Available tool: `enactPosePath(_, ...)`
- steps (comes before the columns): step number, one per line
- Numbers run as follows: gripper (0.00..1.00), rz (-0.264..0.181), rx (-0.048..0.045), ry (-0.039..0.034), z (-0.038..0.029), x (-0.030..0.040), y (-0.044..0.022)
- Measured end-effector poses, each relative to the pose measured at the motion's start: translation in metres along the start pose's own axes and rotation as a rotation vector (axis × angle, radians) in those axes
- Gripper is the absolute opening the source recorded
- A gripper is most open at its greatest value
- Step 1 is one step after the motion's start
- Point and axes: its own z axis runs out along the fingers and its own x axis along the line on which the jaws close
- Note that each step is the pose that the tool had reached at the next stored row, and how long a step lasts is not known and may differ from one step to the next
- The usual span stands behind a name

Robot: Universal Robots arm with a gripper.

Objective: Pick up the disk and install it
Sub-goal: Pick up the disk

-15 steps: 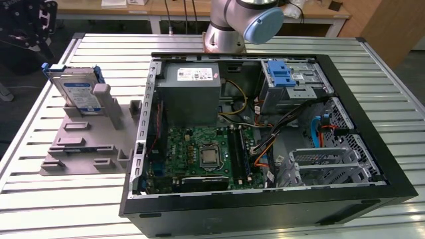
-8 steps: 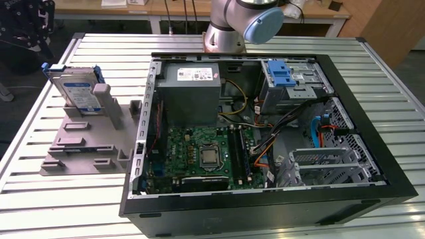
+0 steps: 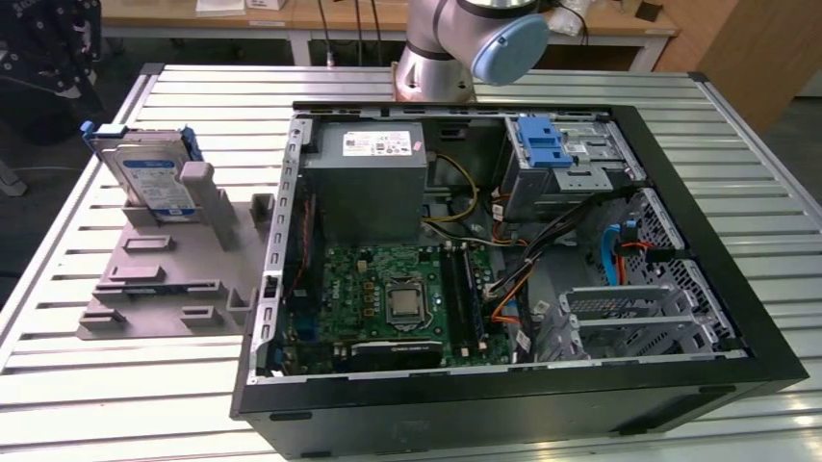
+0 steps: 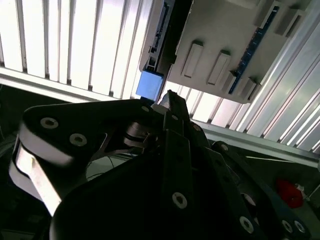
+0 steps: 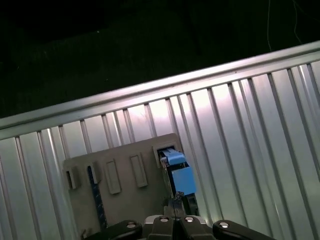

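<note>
Surface: slatted metal table (image 3: 719, 192), with dark floor past its edge in the first wrist view

Claw (image 5: 175, 202): jaws look closed together, nothing between them; it hangs close to the disk, pointing down at it

Disk (image 5: 179, 175): seen edge-on from above, blue carrier uppermost. In the exterior view the disk (image 3: 148, 178) stands upright in a slot at the far end of the grey holder (image 3: 167, 279), on that view's left

Case (image 3: 514, 385): open, just right of the holder; drive cage (image 3: 559, 154) with a blue latch at its far right, loose cables near it

Risk, as judged: closed jaws would strike the disk's top edge instead of straddling it; an off-centre grip could tilt it and jam it in the slot

Arm (image 3: 449, 48): rises at the table's far side behind the case; wrist turned downward over the holder
</note>
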Motion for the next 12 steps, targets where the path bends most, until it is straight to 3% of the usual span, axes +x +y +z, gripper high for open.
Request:
enactPosePath(5, 0.11, -0.020, -0.0007, 0.0015, 0.0000, 0.0001, 0.0000)
enactPosePath(10, 0.35, -0.024, -0.0007, 0.0018, 0.0004, 0.0000, -0.0001)
enactPosePath(12, 0.41, -0.051, -0.0017, 0.0032, 0.0013, 0.0001, -0.0001)
